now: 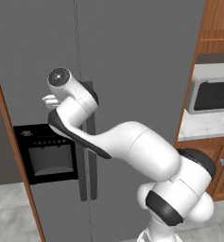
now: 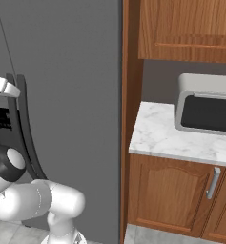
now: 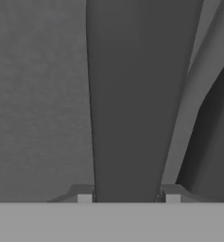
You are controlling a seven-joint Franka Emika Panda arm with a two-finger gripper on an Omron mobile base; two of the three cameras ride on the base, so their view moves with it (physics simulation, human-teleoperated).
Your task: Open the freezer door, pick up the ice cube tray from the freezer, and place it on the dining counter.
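The freezer door is the grey one on the left, with a black dispenser panel, and it stands closed. Its long dark handle runs beside the seam. In the hand view that handle fills the space between my two finger tips, and my gripper is shut on it, one pad against each side. From the right base view my gripper reaches in at handle height. The freezer's inside and the ice cube tray are hidden behind the door. The dining counter is out of view.
The plain grey door stands right of the seam with its own dark handle. Further right are a small marble counter with a microwave, and wooden cabinets above and below. My arm's elbow sits low in front of the doors.
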